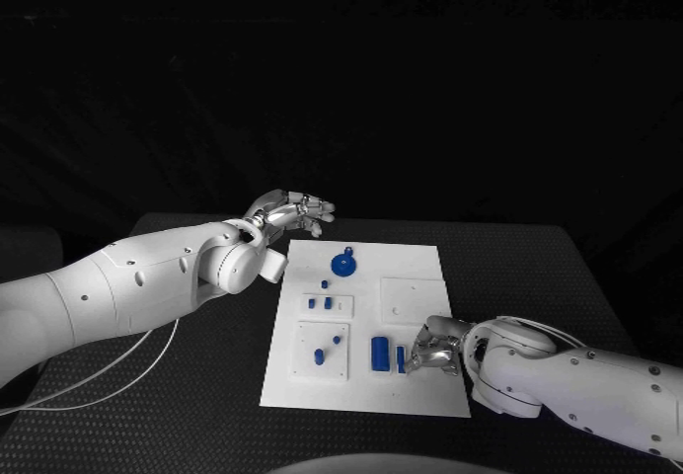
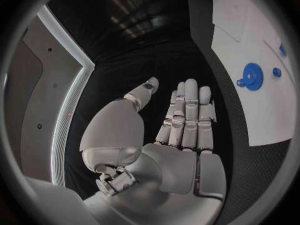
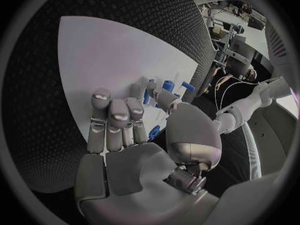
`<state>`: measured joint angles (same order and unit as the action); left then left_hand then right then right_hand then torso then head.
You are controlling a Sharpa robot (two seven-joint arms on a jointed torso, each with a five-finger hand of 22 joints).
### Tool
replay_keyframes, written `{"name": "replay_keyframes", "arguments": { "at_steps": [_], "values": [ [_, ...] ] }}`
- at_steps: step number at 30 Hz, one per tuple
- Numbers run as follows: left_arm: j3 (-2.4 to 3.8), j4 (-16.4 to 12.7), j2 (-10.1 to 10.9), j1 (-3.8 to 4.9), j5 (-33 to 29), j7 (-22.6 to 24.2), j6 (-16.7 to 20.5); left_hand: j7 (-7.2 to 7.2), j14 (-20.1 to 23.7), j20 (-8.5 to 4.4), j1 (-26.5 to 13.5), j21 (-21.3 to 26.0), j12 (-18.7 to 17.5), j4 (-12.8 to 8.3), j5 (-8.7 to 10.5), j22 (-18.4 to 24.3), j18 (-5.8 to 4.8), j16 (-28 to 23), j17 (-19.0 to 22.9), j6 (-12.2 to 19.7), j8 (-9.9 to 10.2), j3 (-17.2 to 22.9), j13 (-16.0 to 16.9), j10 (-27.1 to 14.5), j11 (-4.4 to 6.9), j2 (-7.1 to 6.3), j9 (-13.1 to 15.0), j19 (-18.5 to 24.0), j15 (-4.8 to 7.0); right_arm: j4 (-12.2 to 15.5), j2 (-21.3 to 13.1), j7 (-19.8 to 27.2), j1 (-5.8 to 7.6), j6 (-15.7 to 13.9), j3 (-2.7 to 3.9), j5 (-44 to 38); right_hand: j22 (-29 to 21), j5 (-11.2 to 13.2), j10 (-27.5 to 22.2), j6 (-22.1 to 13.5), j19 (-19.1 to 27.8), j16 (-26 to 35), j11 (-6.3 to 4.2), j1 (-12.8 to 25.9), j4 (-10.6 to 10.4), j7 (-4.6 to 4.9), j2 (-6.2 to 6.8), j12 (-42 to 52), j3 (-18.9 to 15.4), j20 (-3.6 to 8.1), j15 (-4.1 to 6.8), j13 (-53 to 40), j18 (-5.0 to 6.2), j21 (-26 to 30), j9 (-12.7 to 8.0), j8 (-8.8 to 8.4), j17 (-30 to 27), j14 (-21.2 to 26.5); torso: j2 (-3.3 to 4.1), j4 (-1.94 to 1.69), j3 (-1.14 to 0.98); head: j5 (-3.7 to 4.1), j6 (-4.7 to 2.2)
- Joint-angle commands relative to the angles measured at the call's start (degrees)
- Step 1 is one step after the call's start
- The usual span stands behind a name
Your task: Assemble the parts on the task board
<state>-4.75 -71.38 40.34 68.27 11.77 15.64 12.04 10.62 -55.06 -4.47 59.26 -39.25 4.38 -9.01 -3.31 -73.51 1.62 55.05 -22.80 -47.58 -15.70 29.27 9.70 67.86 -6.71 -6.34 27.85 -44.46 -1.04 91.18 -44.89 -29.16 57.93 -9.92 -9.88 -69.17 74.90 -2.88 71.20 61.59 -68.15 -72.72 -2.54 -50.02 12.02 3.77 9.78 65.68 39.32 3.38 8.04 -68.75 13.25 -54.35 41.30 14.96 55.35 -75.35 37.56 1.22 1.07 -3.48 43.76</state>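
The right robot hand lay low over the near right part of the task board, its fingers curled and close together, with the thumb reaching toward a few small blue pieces. Whether it pinched any of them I cannot tell. Just beside it on the board stood an upright blue block. Left of that block, two small blue parts sat on a raised white square.

The left robot hand was held above the counter off the board's far left corner, palm flat, fingers straight and side by side, holding nothing.

Near that hand, at the board's far end, lay a round blue gear. Between the gear and the raised square, more small blue pieces stood in a row of little mounts.
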Motion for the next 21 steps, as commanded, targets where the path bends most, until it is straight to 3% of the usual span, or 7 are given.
{"name": "replay_keyframes", "arguments": {
  "at_steps": [1, 4, 12, 14, 16, 21],
  "values": [
    [0.03, -0.16, -0.10, 0.04, -0.26, 0.27, -0.68, -0.13, -0.16, -0.07, -0.39, 0.25, 0.08, 0.32, -0.13, -0.06, 1.03, -0.18, -0.07, 0.45, -0.37, 0.05, -0.07, -0.08, -0.23, -0.01, -0.09, -0.37, -0.07, -0.22, 0.12, -1.17, -0.08, 0.18, -0.05, -1.22, 0.15, 0.09, 0.46, 0.46, 0.10, 0.21, 0.07, 0.25, 0.22, 0.12, 0.96, 0.17, -0.02, 0.02, 0.36, -0.04, 1.75, 0.30, -0.12, -0.37, 0.07, 0.20, -0.01, 0.03, -0.03, 0.06, -0.02],
    [0.03, -0.16, -0.09, 0.04, -0.26, 0.26, -0.68, -0.13, -0.15, -0.07, -0.39, 0.25, 0.08, 0.33, -0.13, -0.07, 1.03, -0.18, -0.08, 0.45, -0.37, 0.05, -0.07, -0.08, -0.23, -0.02, -0.09, -0.38, -0.06, -0.29, 0.18, -1.45, -0.08, 0.20, -0.05, -0.95, 0.14, 0.09, 0.46, 0.50, 0.02, 0.22, 0.12, 2.11, -0.99, 0.17, 1.25, 0.13, -0.48, -0.19, 0.31, -0.01, 1.75, 0.30, -0.15, -0.45, 0.07, 0.18, 0.00, 0.04, -0.03, 0.06, -0.08],
    [0.02, -0.14, -0.01, 0.05, -0.26, 0.19, -0.73, -0.13, -0.16, -0.07, -0.39, 0.26, 0.08, 0.35, -0.13, -0.08, 1.03, -0.19, -0.09, 0.46, -0.39, 0.05, -0.07, -0.08, -0.23, 0.00, -0.10, -0.38, -0.06, -0.15, -0.23, -1.01, -0.08, 0.35, -0.05, 0.18, 0.14, 0.08, 0.40, 0.52, 0.02, 0.22, 0.08, 2.96, -1.41, 0.13, 1.60, 0.07, -0.76, -0.16, 0.36, 0.03, 1.75, 0.31, -0.15, -0.52, 0.09, 0.18, -0.01, -0.02, -0.01, 0.17, -0.15],
    [0.02, -0.08, -0.01, 0.05, -0.26, 0.23, -0.70, -0.13, -0.16, -0.07, -0.40, 0.27, 0.08, 0.36, -0.13, -0.09, 1.03, -0.19, -0.10, 0.46, -0.39, 0.05, -0.07, -0.08, -0.23, 0.00, -0.10, -0.38, -0.06, -0.01, -0.66, -0.16, -0.08, 0.40, -0.05, 1.00, 0.12, 0.08, 0.37, 0.52, 0.03, 0.24, 0.06, 3.01, -1.54, 0.11, 2.27, 0.04, -0.60, -0.12, 0.38, 0.05, 1.75, 0.34, -0.15, -0.56, 0.09, 0.18, -0.02, -0.02, 0.01, 0.18, -0.20],
    [0.02, -0.03, -0.02, 0.05, -0.26, 0.27, -0.72, -0.13, -0.16, -0.07, -0.40, 0.27, 0.08, 0.37, -0.13, -0.10, 1.03, -0.19, -0.10, 0.46, -0.39, 0.05, -0.07, -0.08, -0.23, 0.00, -0.10, -0.38, -0.06, 0.40, -1.44, 3.05, -0.07, 1.01, -0.04, 1.62, 0.07, 0.08, 0.17, 0.46, -0.02, 0.31, 0.07, 3.16, -2.20, 0.12, 3.85, -0.22, -0.13, -0.09, 0.39, 0.25, 1.75, 0.41, -0.16, -0.65, 0.06, 0.18, -0.04, -0.02, 0.02, 0.23, -0.27],
    [-0.02, 0.25, 0.13, 0.04, -0.26, 0.30, -0.62, -0.13, -0.16, -0.07, -0.41, 0.28, 0.08, 0.38, -0.13, -0.11, 1.02, -0.20, -0.11, 0.47, -0.40, 0.04, -0.07, -0.08, -0.23, -0.02, -0.11, -0.38, -0.06, 1.97, -3.71, 8.02, 0.63, -1.55, 0.09, 3.08, -0.07, 0.09, -1.17, -0.38, 0.23, 0.72, 0.34, 4.13, -3.56, 0.41, 5.84, -1.64, 0.06, -0.19, 0.20, 1.32, 1.75, 0.72, -0.24, -1.14, -0.12, 0.38, -0.10, 0.06, -0.02, 0.24, -0.67]
  ]
}}
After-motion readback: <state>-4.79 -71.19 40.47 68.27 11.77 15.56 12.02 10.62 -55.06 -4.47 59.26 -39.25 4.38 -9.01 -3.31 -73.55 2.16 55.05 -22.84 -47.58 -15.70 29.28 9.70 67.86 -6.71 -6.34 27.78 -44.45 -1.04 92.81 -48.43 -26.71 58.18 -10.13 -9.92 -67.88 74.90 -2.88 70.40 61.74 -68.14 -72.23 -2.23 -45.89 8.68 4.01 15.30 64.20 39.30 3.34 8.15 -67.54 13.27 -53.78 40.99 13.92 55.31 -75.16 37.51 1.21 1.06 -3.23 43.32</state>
